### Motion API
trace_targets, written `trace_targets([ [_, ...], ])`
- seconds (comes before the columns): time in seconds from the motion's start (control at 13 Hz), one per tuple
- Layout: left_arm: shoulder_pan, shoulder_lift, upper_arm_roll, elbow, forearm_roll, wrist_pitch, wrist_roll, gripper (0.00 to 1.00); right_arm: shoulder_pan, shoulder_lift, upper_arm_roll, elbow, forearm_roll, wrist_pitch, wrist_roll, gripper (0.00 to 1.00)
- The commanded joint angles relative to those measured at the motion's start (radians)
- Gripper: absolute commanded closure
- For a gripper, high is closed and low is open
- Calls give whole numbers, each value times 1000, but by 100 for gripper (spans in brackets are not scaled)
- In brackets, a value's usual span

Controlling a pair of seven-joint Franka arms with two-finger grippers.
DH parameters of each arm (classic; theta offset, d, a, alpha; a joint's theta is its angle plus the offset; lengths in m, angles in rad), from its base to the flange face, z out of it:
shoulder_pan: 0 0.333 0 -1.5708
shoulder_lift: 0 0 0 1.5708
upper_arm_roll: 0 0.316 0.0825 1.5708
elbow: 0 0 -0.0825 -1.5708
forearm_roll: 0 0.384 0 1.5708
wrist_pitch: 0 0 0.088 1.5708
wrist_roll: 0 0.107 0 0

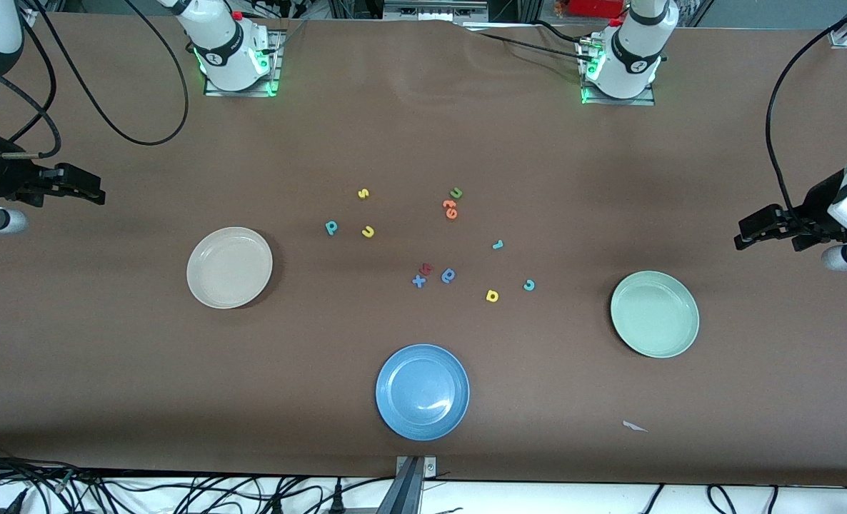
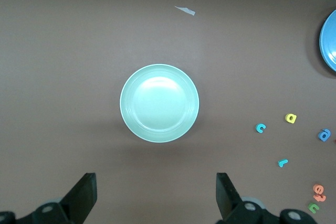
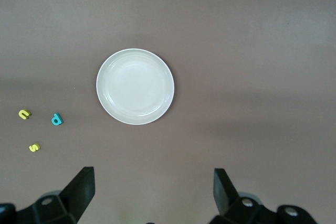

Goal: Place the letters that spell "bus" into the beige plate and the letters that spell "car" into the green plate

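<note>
Front view is showing me waiting at both ends of the table: my right gripper is hanging with its jaws wide and empty over the bare table at the right arm's end, my left gripper is doing the same at the left arm's end.

Nothing is sorted yet. The teal b, yellow u and yellow s are lying together toward the beige plate, so I am judging my right arm the nearer one for them. The teal c, yellow a and teal r are lying toward the green plate, closer to my left arm.

Each of these letters is sitting apart from its neighbours, giving my fingers room; the blue letter and orange letters are staying clear.
</note>
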Motion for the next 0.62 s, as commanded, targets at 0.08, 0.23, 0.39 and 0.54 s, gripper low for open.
trace_targets([
  [0.08,1,4,-3,13,30,-2,13,0,2,-22,-2,-23,-11,0,-13,0],
  [0.23,-1,5,-3,13,30,-2,13,0,2,-22,-2,-23,-11,0,-13,0],
  [0.39,-1,5,-3,16,26,-2,11,0,2,-22,-2,-23,-11,0,-13,0],
  [0.54,-5,22,-3,21,15,-2,8,0,2,-22,-2,-23,-11,0,-13,0],
])
